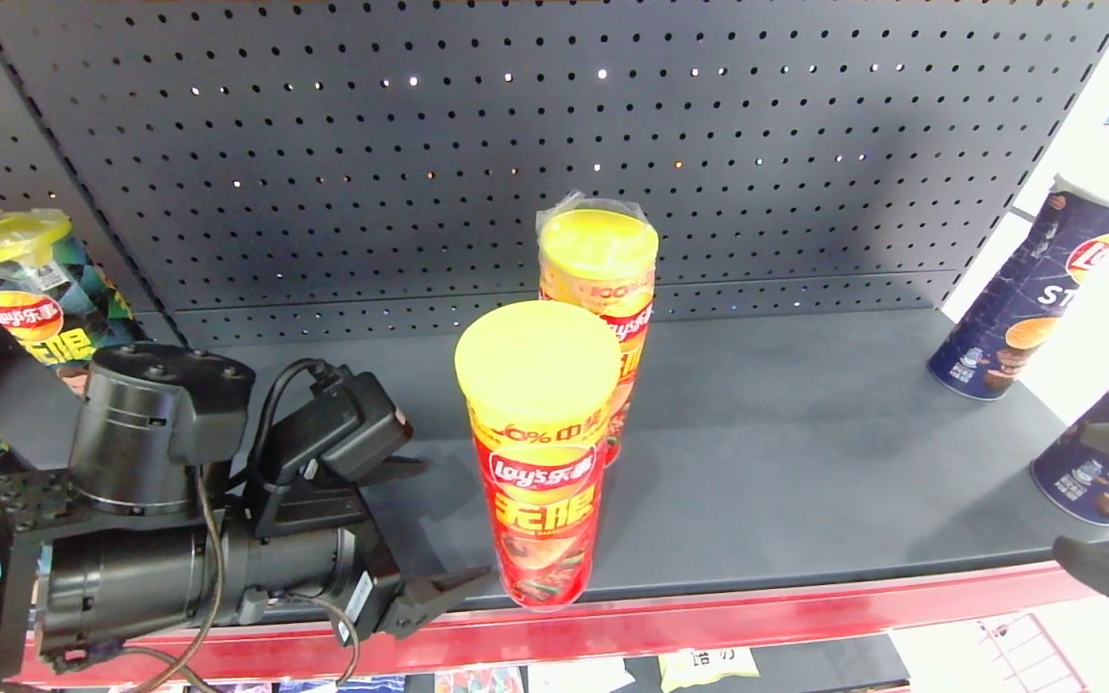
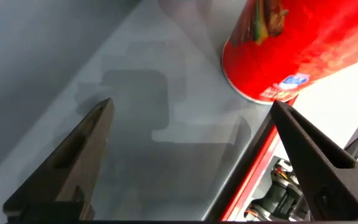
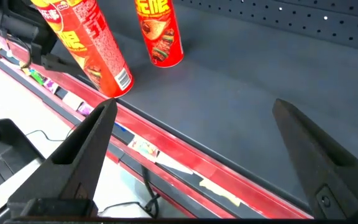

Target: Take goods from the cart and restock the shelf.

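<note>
Two red chip cans with yellow lids stand upright on the dark shelf point(image 1: 805, 452). The front can point(image 1: 537, 462) is at the shelf's red front edge, and the back can point(image 1: 603, 308) stands close behind it. My left gripper point(image 1: 449, 525) is just left of the front can, open and empty, with a small gap to the can. In the left wrist view the can's base point(image 2: 291, 50) lies beyond the open left gripper point(image 2: 192, 104). My right gripper point(image 1: 1108, 510) is open and empty at the shelf's right front edge. Past the open right gripper point(image 3: 194, 106) both red cans point(image 3: 92, 43) point(image 3: 160, 31) show farther off.
Two dark blue chip cans point(image 1: 1026, 298) point(image 1: 1108, 462) stand at the shelf's right end, close to my right gripper. A can with a teal pattern point(image 1: 30, 289) stands at the far left. A perforated back panel point(image 1: 516, 144) closes the shelf behind. Bare shelf lies between the red and blue cans.
</note>
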Motion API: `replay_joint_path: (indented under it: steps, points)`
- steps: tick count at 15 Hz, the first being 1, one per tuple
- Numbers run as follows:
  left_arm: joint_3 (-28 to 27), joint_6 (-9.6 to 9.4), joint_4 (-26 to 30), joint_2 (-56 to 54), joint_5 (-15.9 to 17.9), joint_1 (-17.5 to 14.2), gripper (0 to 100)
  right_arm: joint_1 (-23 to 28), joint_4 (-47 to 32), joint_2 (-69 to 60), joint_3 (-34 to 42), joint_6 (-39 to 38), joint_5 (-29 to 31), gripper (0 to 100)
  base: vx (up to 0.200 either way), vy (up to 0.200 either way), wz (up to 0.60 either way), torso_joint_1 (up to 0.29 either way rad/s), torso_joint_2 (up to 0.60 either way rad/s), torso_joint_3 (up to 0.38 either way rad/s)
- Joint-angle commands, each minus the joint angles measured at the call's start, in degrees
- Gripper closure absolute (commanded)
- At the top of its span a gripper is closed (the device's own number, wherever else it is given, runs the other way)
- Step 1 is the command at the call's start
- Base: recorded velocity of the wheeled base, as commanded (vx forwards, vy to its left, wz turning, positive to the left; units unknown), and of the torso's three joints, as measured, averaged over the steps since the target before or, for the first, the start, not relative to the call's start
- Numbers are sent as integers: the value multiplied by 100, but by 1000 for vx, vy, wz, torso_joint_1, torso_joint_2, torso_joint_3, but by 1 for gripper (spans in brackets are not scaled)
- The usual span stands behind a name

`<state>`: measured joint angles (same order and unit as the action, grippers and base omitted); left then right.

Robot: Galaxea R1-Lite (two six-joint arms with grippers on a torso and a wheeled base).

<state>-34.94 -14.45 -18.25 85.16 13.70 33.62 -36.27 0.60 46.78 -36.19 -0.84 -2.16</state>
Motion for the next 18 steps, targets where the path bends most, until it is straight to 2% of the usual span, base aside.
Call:
replay_joint_path:
  steps: [1,9,18]
  points:
    - [-83,3,-3,97,1,13,0,-3,2,25,7,-57,-4,0,0,0,0,0,0,0]
    - [-356,3,-3,334,-17,189,0,6,11,25,7,-65,14,0,0,0,0,0,0,0]
    - [-567,3,-21,519,-17,189,0,32,11,25,7,-74,14,0,0,0,0,0,0,0]
